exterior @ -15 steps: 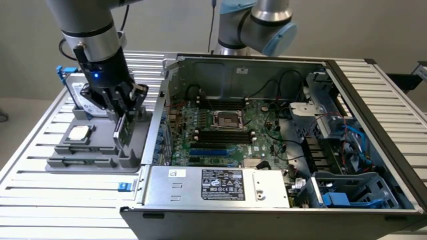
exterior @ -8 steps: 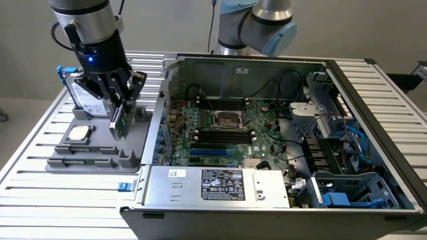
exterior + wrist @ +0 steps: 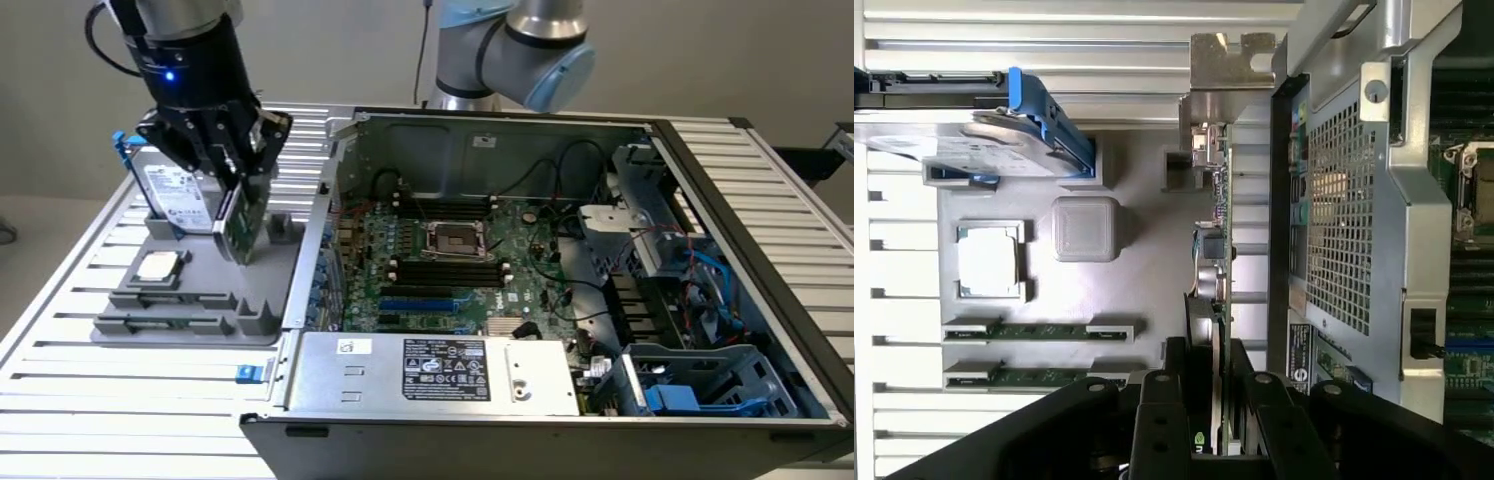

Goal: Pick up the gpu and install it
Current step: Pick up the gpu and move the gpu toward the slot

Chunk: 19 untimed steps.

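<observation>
The gpu (image 3: pixel 240 222), a thin card with a green board, hangs upright on its edge just above the grey parts holder (image 3: pixel 200 322) at the exterior view's left. My black gripper (image 3: pixel 238 185) is shut on its upper edge. In the wrist view the gpu (image 3: pixel 1211 250) appears edge-on, running away from my gripper (image 3: pixel 1212 395), with its silver end bracket (image 3: pixel 1229 62) at the far end. The card hangs beside the outer wall of the open computer case (image 3: pixel 534 250). Inside the case lies the motherboard (image 3: pixel 454 260) with blue slots (image 3: pixel 420 300).
On the holder a silver hard drive (image 3: pixel 180 195) with blue clips stands behind the card, beside a square CPU chip (image 3: pixel 158 265) and two memory sticks (image 3: pixel 1039 330). The case's perforated side wall (image 3: pixel 1344 200) is close to the card. A power supply (image 3: pixel 441 370) sits at the case front.
</observation>
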{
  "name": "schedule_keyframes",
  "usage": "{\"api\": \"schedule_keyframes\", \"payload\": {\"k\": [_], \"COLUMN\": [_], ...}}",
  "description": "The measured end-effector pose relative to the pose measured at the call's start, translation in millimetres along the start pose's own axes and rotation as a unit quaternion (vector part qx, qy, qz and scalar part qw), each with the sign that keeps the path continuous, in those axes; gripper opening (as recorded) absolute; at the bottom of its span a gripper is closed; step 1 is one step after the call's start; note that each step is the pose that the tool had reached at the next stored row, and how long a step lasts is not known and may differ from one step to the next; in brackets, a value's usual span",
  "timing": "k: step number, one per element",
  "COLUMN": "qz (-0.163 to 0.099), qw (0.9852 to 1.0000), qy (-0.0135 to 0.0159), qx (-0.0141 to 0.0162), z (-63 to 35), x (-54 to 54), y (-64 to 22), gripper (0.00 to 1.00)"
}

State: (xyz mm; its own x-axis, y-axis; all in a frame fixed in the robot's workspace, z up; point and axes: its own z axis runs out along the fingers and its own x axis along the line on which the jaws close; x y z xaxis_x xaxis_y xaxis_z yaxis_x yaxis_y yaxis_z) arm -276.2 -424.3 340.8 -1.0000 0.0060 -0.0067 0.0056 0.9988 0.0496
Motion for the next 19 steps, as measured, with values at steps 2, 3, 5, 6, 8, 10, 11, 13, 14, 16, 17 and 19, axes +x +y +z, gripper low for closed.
{"api": "schedule_keyframes", "payload": {"k": [2,3,5,6,8,10,11,13,14,16,17,19], "qz": [0.0,0.0,0.0,0.0,0.0,0.0,0.0,0.0,0.0,0.001,0.001,0.001], "qw": [1.0,1.0,1.0,1.0,1.0,1.0,1.0,1.0,1.0,0.9999,0.9999,0.9999], "qy": [0.0003,0.0006,0.0013,0.0019,0.0032,0.0045,0.0053,0.0073,0.0085,0.0106,0.0118,0.0152], "qx": [0.0,0.0,-0.0001,0.0,0.0,0.0,0.0,0.0,0.0,0.0,0.0001,0.0], "z": [-8.9,-13.6,-22.5,-27.2,-36.1,-45.0,-49.5,-58.8,-63.3,-72.2,-76.6,-82.6], "x": [-4.2,-7.6,-15.7,-20.4,-29.4,-38.5,-43.1,-52.5,-57.0,-66.1,-70.6,-79.6], "y": [0.1,0.3,0.7,0.9,1.3,1.7,1.9,2.3,2.4,2.7,2.9,3.0], "gripper": [0.27,0.27,0.27,0.27,0.27,0.27,0.27,0.27,0.27,0.27,0.27,0.27]}}
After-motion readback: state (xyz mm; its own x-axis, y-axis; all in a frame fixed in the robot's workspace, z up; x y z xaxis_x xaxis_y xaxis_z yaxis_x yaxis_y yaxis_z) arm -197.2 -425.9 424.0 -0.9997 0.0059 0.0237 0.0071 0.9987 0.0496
